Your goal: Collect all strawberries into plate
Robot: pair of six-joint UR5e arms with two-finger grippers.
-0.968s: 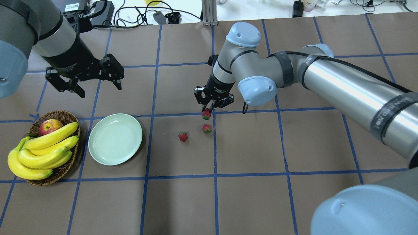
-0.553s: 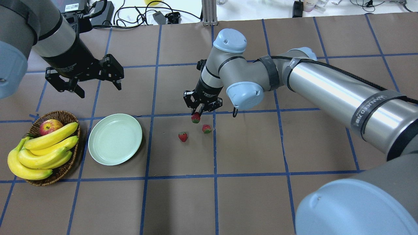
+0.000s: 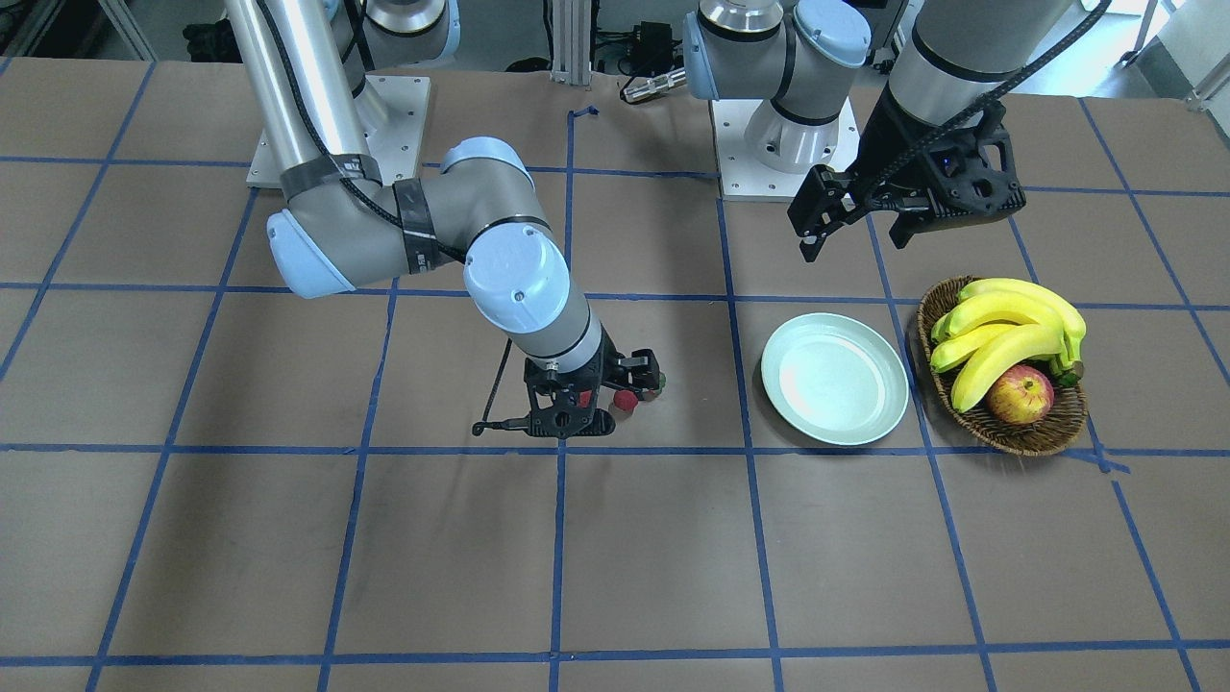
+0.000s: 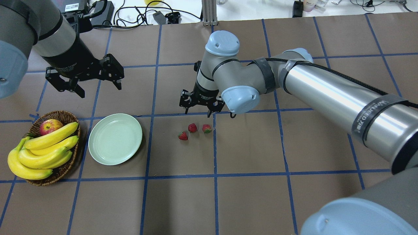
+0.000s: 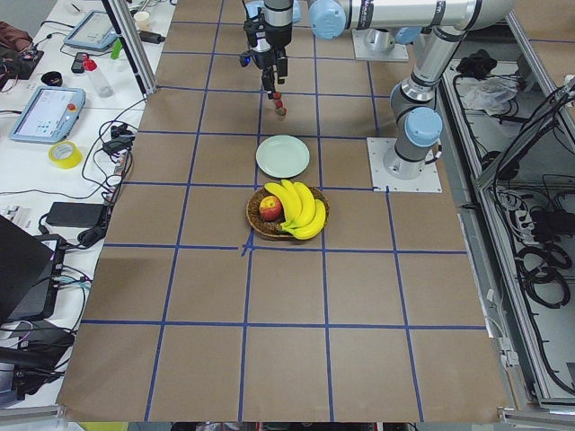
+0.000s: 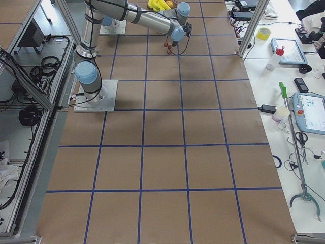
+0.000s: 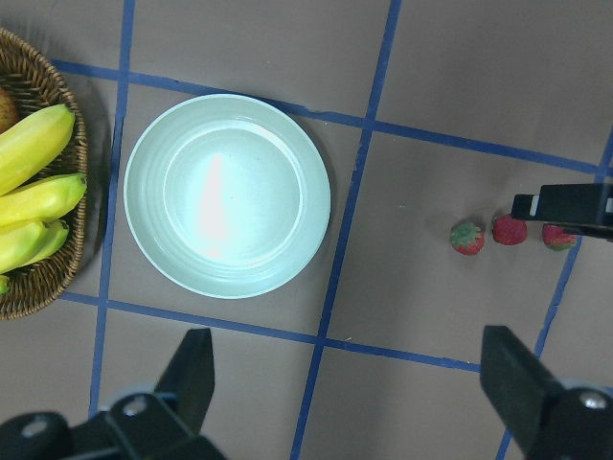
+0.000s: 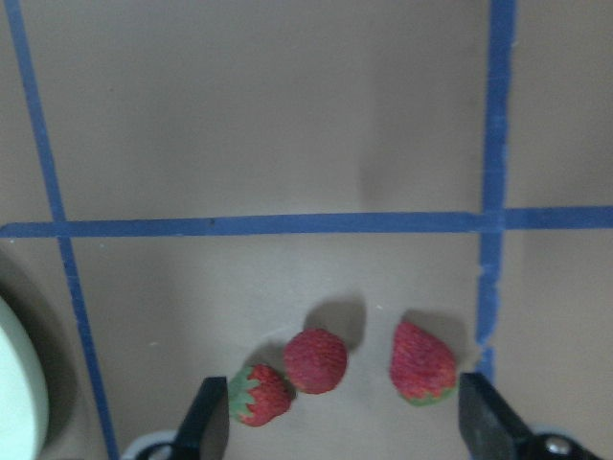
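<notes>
Three strawberries lie in a loose row on the brown table: one (image 4: 183, 136), one (image 4: 192, 127) and one (image 4: 206, 128). All three also show in the right wrist view, the first (image 8: 261, 396), the middle one (image 8: 315, 360) and the last (image 8: 421, 363). My right gripper (image 4: 198, 113) hangs open just above and behind them, holding nothing. The pale green plate (image 4: 115, 138) sits empty to their left, also seen as the plate (image 7: 227, 195) in the left wrist view. My left gripper (image 4: 100, 90) hovers open behind the plate.
A wicker basket (image 4: 64, 169) with bananas (image 4: 45, 147) and an apple (image 4: 50, 126) stands left of the plate, close to its rim. Cables and devices lie beyond the table's far edge.
My right gripper carried a strawberry to the left, then opened. That strawberry now lies on the table between the other two. The left arm has not moved.
</notes>
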